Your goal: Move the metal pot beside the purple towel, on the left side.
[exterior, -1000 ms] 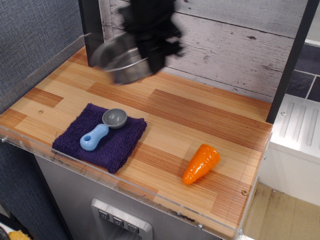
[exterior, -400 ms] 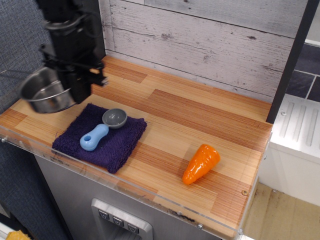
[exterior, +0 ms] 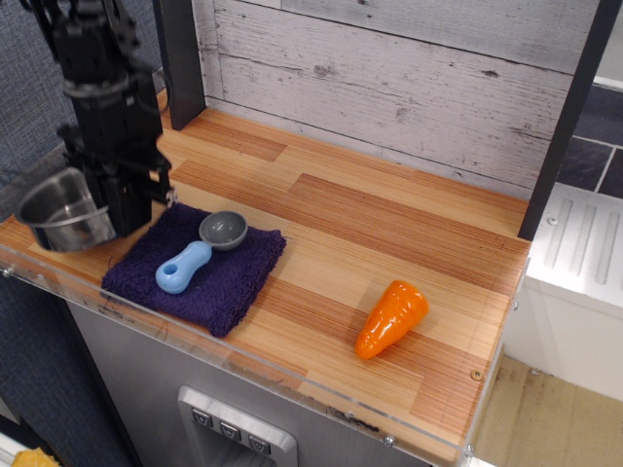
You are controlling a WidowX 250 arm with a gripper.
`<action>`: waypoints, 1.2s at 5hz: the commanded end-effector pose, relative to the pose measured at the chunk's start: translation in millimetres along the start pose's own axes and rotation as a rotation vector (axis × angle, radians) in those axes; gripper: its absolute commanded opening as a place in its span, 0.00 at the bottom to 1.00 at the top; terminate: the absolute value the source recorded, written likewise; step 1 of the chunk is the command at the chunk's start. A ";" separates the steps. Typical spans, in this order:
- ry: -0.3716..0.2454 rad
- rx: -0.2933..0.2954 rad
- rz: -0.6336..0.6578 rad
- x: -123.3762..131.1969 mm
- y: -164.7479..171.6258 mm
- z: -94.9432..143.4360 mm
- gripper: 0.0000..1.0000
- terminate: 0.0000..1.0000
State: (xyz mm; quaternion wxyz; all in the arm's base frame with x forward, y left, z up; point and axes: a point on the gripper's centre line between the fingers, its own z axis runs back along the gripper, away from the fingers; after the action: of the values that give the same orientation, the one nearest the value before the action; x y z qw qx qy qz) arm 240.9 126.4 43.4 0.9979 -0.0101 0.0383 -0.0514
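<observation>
The metal pot (exterior: 64, 211) sits at the far left edge of the wooden counter (exterior: 389, 233), just left of the purple towel (exterior: 197, 265) and close to the clear acrylic lip (exterior: 243, 365) that runs along the front. Its open mouth tilts slightly toward the camera, and the shiny inside looks empty. Whether its base rests flat on the wood or is a little above it cannot be told from this angle.

The black gripper (exterior: 119, 206) comes straight down at the pot's right rim, between the pot and the towel's left edge. Its fingers appear closed on the rim, though the contact itself is hidden behind the dark body of the arm.

On the towel lies 1 small scoop (exterior: 200, 250) with a grey bowl and a light blue handle; the bowl faces up and holds nothing. The handle points toward the front left corner of the towel.

Well to the right, apart from everything else, 1 orange toy carrot (exterior: 391, 318) lies on its side on the wood, its narrow tip toward the front.

A whitewashed plank wall (exterior: 409, 78) backs the counter. No readable writing, brand or label shows on any item.
</observation>
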 end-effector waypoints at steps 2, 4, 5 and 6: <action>0.071 -0.042 -0.031 -5.4 1.6 -14.9 1.00 0.00; -0.145 -0.041 -0.133 17.3 -40.1 29.7 1.00 0.00; -0.245 0.028 -0.178 23.9 -73.6 71.0 1.00 0.00; -0.308 0.056 -0.228 30.0 -102.7 93.0 1.00 0.00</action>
State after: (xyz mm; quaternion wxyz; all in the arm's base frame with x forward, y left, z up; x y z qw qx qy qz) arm 283.7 26.6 118.8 0.9832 -0.0037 -0.0909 -0.1580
